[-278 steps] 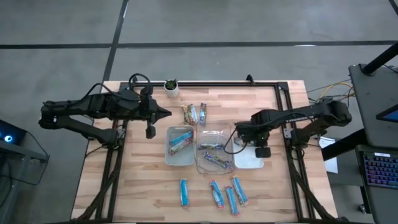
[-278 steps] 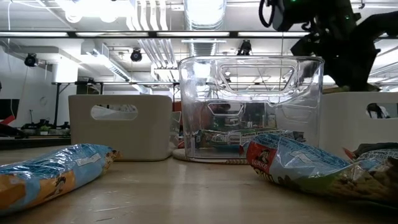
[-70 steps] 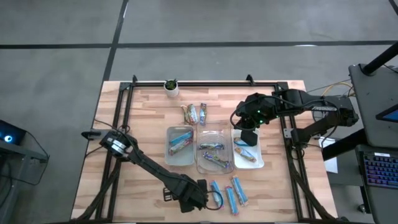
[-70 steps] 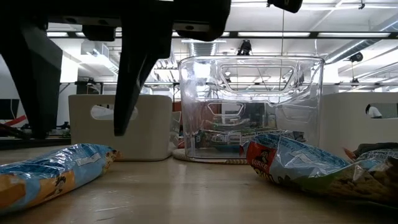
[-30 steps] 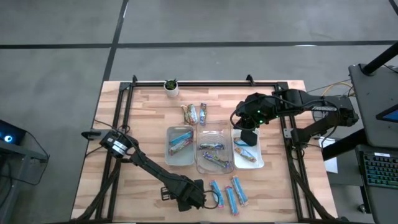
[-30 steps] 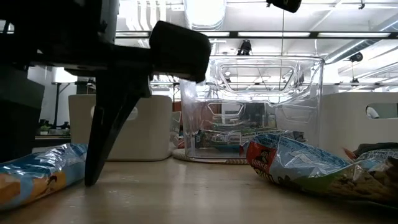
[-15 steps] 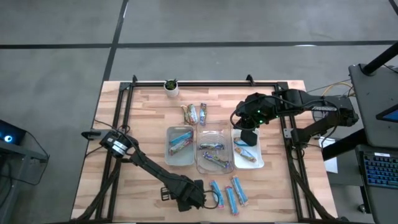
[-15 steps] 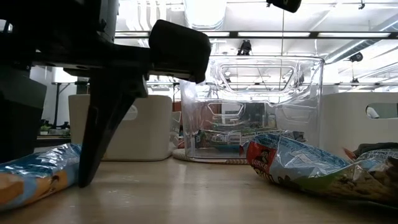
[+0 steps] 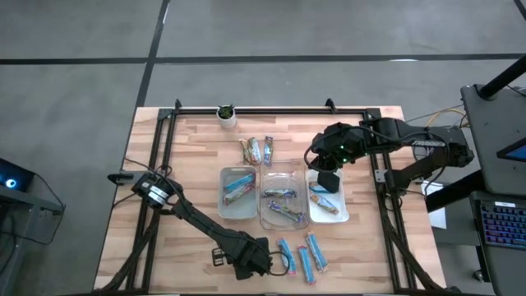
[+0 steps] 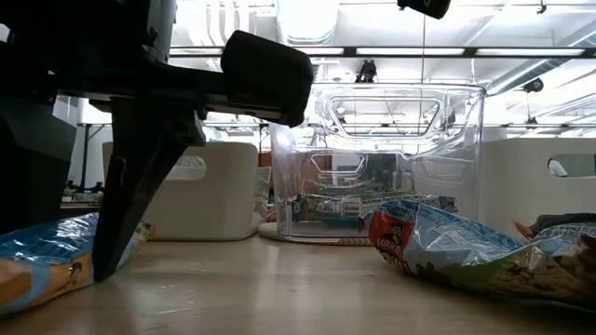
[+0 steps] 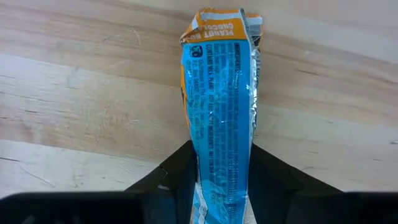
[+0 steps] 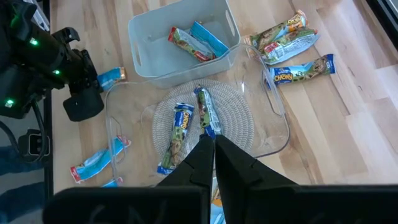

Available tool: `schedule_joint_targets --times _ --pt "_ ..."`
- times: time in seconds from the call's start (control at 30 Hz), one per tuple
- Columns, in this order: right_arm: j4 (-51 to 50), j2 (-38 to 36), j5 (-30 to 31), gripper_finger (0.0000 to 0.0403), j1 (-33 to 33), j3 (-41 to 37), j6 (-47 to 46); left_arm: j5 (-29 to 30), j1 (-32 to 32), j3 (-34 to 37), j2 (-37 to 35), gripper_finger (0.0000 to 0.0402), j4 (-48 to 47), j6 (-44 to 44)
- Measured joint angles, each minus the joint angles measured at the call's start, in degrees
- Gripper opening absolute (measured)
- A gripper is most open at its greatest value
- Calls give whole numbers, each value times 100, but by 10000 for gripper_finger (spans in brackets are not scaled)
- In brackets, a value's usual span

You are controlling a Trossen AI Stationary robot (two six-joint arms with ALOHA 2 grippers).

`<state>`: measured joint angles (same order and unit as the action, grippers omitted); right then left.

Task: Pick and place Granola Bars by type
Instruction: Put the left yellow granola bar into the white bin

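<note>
A blue granola bar (image 11: 221, 93) with orange ends lies flat on the wood near the table's front edge. My left gripper (image 11: 221, 163) stands over it pointing straight down, shut on it; in the high view the left gripper (image 9: 249, 261) hides most of the bar. My right gripper (image 12: 213, 146) hangs shut and empty above the white right-hand tray (image 9: 337, 215). Several more blue bars (image 9: 300, 259) lie to the right of the left gripper. Other bars lie in the grey tray (image 9: 223, 205) and the clear tray (image 9: 302, 220). My left gripper pinches the blue bar's two long edges (image 11: 198, 155) between its two fingers (image 11: 177, 171), toward one end of the bar. The fingers come from above and lie across the bar. The bar rests flat on the table, its other end (image 11: 217, 22) sticking out beyond the fingers.
Three loose bars (image 9: 256, 150) lie at the far side behind the trays, and a small white plant pot (image 9: 226, 115) stands by the far edge. A black frame rail (image 9: 271, 109) runs round the table. In the low view green-tan bars (image 10: 447, 247) lie right of the left gripper.
My left gripper has come down over the blue bar and drawn its fingers together onto the bar's sides; in the low view the visible finger has slid in against the wrapper. The bar still lies on the table. My right arm has moved up and sideways.
</note>
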<state>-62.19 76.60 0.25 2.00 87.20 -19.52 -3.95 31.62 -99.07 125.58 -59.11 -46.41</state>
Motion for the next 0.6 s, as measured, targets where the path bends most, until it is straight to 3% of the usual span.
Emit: schedule_joint_targets --times 0.6 --pt "0 0 -2 9 0 0 35 150 -26 -2 -505 105 -129 355"
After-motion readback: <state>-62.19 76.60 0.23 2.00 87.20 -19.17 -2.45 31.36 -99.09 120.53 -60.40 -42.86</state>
